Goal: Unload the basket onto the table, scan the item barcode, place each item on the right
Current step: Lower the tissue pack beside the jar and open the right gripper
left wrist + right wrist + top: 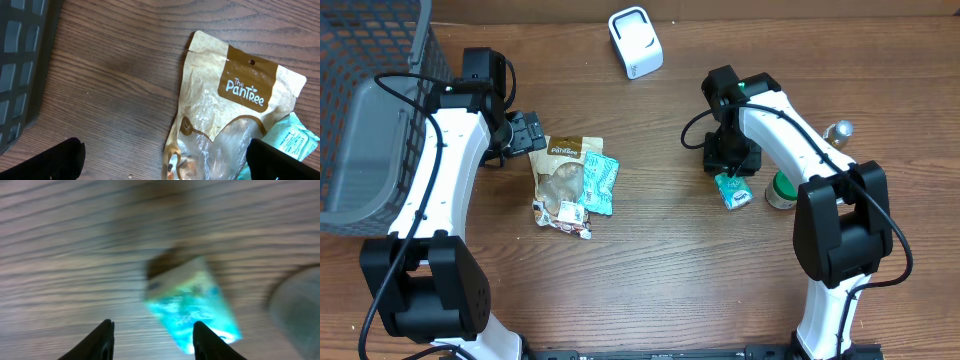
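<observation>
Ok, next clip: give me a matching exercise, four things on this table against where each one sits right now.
Things
1. white scanner
2. grey basket
3. brown Pantree pouch
4. small teal packet

Places
A. on the wood right by the right gripper
B. at the table's left edge
C. at the far side, between the two arms
D. next to the left gripper

Pairs: 1-C, 2-B, 3-D, 4-A
</observation>
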Action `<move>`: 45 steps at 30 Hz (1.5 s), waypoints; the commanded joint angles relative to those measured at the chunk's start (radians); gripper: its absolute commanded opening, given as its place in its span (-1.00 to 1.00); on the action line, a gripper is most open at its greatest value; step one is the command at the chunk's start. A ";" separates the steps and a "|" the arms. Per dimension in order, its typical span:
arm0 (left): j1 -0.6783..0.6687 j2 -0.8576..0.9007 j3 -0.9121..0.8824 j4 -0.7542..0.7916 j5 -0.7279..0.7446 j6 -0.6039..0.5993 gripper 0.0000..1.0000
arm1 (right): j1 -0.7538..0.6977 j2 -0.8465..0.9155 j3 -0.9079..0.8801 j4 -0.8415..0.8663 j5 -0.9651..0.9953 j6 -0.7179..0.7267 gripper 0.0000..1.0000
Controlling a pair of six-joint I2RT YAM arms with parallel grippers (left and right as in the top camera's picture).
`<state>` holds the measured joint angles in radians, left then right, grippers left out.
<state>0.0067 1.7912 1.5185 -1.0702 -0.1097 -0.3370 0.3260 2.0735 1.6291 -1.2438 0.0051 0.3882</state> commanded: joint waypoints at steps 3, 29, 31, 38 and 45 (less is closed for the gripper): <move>0.000 -0.019 0.015 0.001 -0.005 0.001 1.00 | 0.040 0.005 -0.007 0.021 -0.123 0.002 -0.35; 0.000 -0.019 0.015 0.001 -0.005 0.001 1.00 | 0.021 0.005 -0.132 0.061 0.014 0.006 -0.58; 0.000 -0.019 0.015 0.001 -0.005 0.001 1.00 | 0.003 0.005 -0.138 0.050 0.037 0.006 -0.58; 0.000 -0.019 0.015 0.001 -0.005 0.001 1.00 | -0.061 0.005 -0.138 0.006 0.065 0.005 -0.56; 0.000 -0.019 0.015 0.001 -0.005 0.001 1.00 | -0.090 0.005 -0.138 0.001 0.054 0.006 -0.56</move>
<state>0.0067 1.7912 1.5188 -1.0702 -0.1097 -0.3370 0.2470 2.0735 1.4975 -1.2442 0.0490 0.3889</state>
